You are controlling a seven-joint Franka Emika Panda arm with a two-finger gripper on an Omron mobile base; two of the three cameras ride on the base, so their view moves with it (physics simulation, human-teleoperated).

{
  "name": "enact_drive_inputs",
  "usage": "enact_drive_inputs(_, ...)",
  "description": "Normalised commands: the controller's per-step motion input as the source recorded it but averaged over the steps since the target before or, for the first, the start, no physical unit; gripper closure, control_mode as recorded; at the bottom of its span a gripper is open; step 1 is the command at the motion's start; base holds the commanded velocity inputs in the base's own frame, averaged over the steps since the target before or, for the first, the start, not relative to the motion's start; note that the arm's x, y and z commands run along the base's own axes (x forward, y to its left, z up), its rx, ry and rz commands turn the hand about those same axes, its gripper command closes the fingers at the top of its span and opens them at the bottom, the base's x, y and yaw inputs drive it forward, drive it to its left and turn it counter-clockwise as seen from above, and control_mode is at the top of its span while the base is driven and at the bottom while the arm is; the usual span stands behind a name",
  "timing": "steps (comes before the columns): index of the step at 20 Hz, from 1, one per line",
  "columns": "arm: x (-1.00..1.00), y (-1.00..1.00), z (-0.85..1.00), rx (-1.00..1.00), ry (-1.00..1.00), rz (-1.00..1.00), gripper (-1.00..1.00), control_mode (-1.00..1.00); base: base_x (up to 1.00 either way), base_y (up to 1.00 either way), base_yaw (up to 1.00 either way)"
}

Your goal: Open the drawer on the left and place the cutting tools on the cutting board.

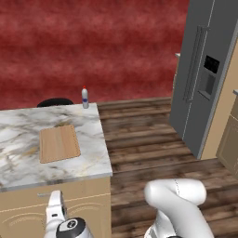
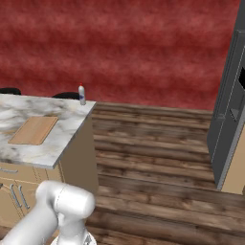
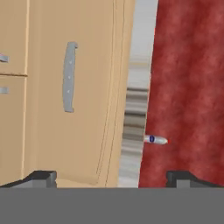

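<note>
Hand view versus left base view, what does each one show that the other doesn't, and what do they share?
Hand view: a close look at the drawer and its silver bar handle, with the tool open, fingertips wide apart. Left base view: the cutting board lying bare on the marble counter, and the grey fridge. Shared: the small white bottle and the red wall.

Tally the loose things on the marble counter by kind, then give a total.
Cutting board: 1
Bottle: 1
Total: 2
</note>
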Motion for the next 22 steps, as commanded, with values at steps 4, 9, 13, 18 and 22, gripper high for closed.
enact_drive_inputs(4,0.16,0.33,-0.40,-0.18,0.00,0.00,-1.00,-1.00,0.00,0.00,0.00)
enact_drive_inputs(9,0.16,0.56,-0.25,-0.04,-0.03,-0.01,-1.00,-1.00,0.00,0.00,0.00)
enact_drive_inputs(13,0.17,0.48,-0.26,0.00,-0.03,-0.03,-1.00,-1.00,0.00,0.00,0.00)
enact_drive_inputs(18,0.02,0.07,-0.05,0.00,0.01,0.00,-1.00,-1.00,0.00,0.00,0.00)
enact_drive_inputs(22,0.15,0.00,-0.08,0.00,0.00,0.00,-1.00,-1.00,0.00,0.00,0.00)
